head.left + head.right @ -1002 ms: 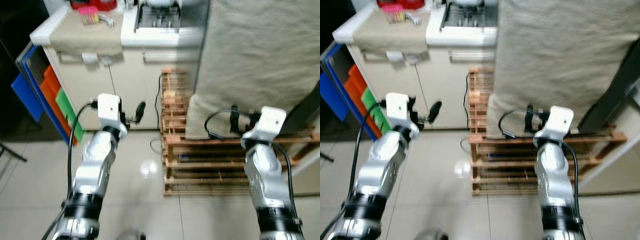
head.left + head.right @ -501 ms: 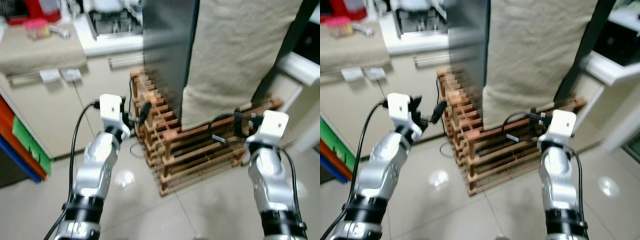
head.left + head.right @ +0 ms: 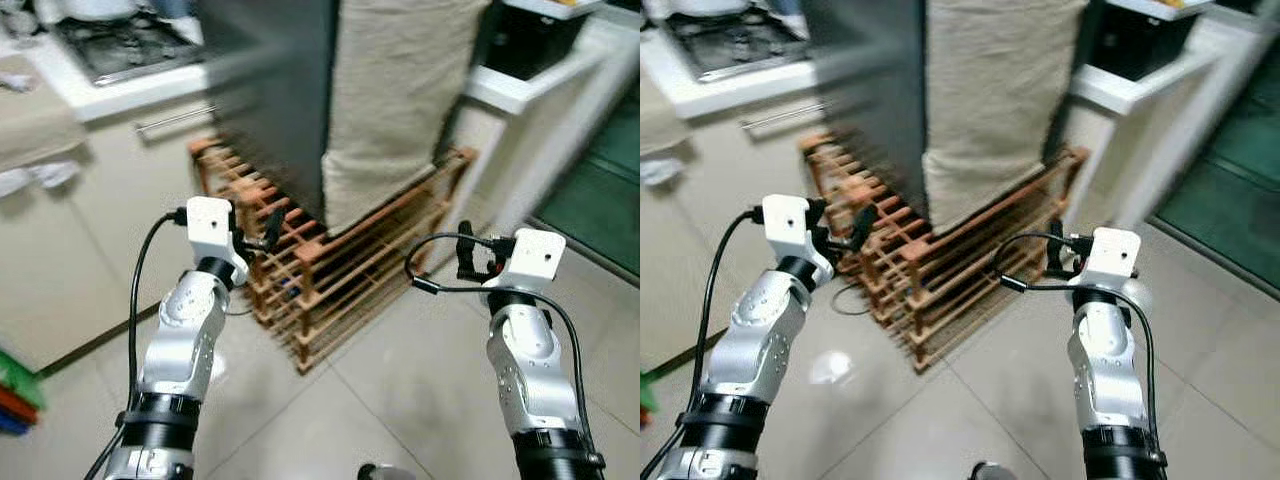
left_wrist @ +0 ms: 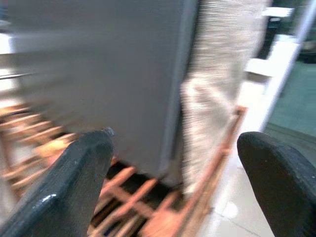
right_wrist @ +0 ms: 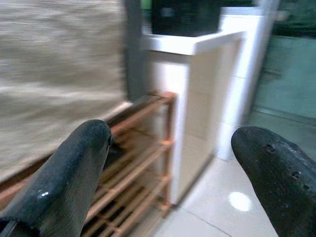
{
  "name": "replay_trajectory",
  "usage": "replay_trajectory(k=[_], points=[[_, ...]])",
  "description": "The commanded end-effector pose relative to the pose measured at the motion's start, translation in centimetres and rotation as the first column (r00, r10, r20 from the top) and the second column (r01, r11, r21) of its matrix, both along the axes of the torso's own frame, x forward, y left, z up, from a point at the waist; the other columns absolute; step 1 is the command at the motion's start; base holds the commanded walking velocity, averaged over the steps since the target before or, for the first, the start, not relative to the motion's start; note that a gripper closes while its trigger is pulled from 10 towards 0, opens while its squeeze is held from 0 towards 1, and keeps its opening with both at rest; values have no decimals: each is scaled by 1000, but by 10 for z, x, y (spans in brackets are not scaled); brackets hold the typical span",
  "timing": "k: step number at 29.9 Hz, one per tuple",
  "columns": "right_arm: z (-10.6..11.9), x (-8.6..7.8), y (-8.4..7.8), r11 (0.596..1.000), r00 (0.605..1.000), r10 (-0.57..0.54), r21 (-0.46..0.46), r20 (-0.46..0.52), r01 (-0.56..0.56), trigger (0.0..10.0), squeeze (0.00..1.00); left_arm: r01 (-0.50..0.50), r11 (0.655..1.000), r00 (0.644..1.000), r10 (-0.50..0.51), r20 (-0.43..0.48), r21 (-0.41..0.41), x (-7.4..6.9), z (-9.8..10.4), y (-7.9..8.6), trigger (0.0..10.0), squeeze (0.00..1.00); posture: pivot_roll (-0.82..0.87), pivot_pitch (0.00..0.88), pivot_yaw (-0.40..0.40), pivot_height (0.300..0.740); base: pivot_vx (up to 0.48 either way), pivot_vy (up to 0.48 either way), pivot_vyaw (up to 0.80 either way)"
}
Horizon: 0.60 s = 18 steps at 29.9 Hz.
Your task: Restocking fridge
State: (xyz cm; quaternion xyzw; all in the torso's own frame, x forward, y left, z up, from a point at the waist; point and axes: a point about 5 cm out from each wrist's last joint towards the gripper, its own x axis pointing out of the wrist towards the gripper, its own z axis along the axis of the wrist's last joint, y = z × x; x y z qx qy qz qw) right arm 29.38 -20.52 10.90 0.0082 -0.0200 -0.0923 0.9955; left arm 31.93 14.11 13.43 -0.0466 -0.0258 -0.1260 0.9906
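The fridge [image 3: 268, 110] is a tall grey box straight ahead, its front draped in a beige cloth [image 3: 395, 90]. It stands on a low wooden slatted rack [image 3: 345, 268]. My left gripper [image 3: 268, 226] is held up in front of the rack's left corner, open with nothing between its fingers [image 4: 84, 168]. My right gripper [image 3: 466, 262] hovers off the rack's right end, also open and holding nothing, its fingers [image 5: 79, 163] pointing at the rack and a white cabinet. The picture is blurred by motion.
A white counter with a stove [image 3: 110, 55] runs behind on the left. To the right of the fridge stands a white cabinet [image 3: 530, 85] carrying a dark appliance [image 3: 520, 35]. A green glass door [image 3: 600, 190] lies at far right. Tiled floor [image 3: 400, 400] spreads in front.
The camera has swung to the right, so the counter slid off to the left and the white cabinet and green door came in. Both arms stay raised in front, open.
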Motion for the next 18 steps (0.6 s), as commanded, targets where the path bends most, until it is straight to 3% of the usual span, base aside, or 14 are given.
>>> replay_trajectory(k=[1, 7, 13, 18], points=[[15, 3, -4, 1000, 998, -10, -20, 57, 11, 10000, 255, 13, 1000, 1000, -13, 16, 7, 4, 5, -6, 10000, 0, -98, 0, 2, 740, 0, 0, -788], [21, 3, 1, 998, 996, 23, -53, 89, -19, 10000, 259, -8, 999, 996, 11, 89, -34, 4, 19, -5, 10000, 0, -82, 0, -10, 740, 307, 188, -744], [24, 8, 12, 995, 992, 77, -78, 105, -69, 10000, 247, -44, 993, 983, 63, 171, -112, 3, 41, -2, 10000, 0, -74, 0, -8, 740, 344, 326, 0], [22, 7, 12, 994, 992, 83, -84, 97, -75, 10000, 247, -27, 974, 992, 54, 116, -227, -1, 34, -7, 10000, 0, -76, 0, -4, 740, 0, 479, 0]])
